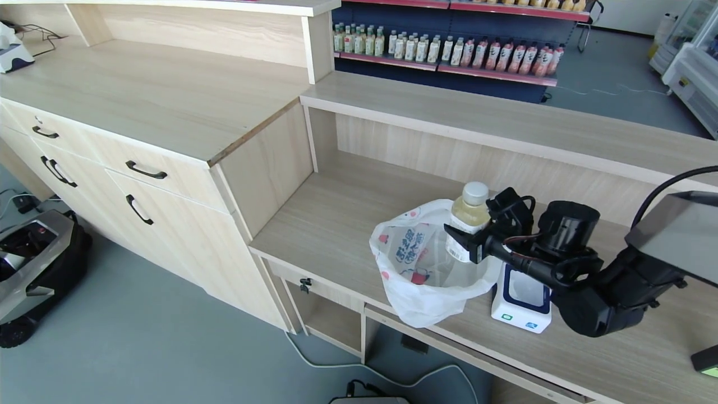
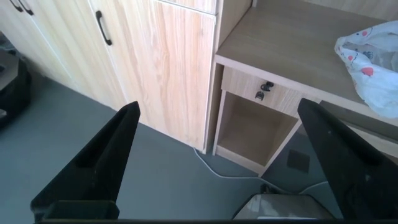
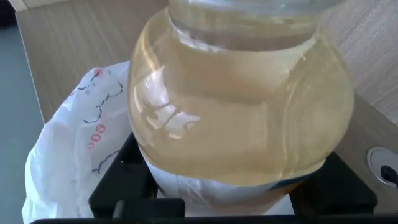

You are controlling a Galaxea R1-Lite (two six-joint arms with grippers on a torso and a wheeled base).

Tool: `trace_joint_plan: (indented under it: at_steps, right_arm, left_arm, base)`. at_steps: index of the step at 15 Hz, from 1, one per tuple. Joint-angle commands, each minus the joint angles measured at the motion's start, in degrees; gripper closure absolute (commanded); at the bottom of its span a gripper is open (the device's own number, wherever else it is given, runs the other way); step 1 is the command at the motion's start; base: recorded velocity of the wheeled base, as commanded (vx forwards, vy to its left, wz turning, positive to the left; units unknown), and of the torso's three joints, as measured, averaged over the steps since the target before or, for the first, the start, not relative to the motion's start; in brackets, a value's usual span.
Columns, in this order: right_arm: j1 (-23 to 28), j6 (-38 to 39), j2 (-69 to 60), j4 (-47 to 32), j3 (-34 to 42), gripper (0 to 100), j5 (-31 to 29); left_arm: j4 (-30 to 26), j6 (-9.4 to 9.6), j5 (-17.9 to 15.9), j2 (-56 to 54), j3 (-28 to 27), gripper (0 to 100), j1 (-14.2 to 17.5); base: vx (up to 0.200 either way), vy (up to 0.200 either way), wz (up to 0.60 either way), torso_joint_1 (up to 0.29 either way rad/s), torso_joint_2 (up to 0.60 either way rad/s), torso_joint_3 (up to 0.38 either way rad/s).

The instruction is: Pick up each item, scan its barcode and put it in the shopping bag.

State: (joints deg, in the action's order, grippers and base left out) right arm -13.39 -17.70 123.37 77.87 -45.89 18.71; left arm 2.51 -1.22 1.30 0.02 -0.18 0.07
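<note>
A bottle (image 1: 468,221) of pale yellow drink with a white cap is held upright over the far right rim of the white shopping bag (image 1: 418,264), which stands open on the lower counter. My right gripper (image 1: 468,235) is shut on the bottle at its labelled lower half. In the right wrist view the bottle (image 3: 239,106) looms close, between black fingers (image 3: 124,190), with the bag (image 3: 74,143) beside and below it. A white and blue barcode scanner (image 1: 521,300) stands just right of the bag, under my right wrist. My left gripper (image 2: 217,162) hangs open above the grey floor, left of the counter.
The bag sits on a light wooden counter (image 1: 348,213) with a raised back ledge (image 1: 505,120). A taller cabinet (image 1: 140,95) with drawers stands to the left. A shelf of bottles (image 1: 449,50) lines the far wall. A black device (image 1: 681,230) sits at the right edge.
</note>
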Motion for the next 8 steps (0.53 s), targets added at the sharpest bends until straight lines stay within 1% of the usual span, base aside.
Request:
trace_joint_plan:
  at_steps: [1,5,8]
  right_arm:
    - [0.4,-0.1,3.5,0.3,-1.6,100,0.0]
    - [2.8,-0.1,7.8,0.4,-7.6,100,0.0]
    - [3.4,0.1,9.6,0.3,-9.6,100,0.0]
  left_arm:
    - [0.0,-0.01,0.0,0.0,0.0,0,0.0]
    - [0.0,-0.01,0.0,0.0,0.0,0,0.0]
    - [0.0,-0.01,0.0,0.0,0.0,0,0.0]
  base:
    - [0.0,0.0,0.0,0.0,0.0,0.0]
    - [0.0,0.0,0.0,0.0,0.0,0.0]
    - [0.0,0.0,0.0,0.0,0.0,0.0]
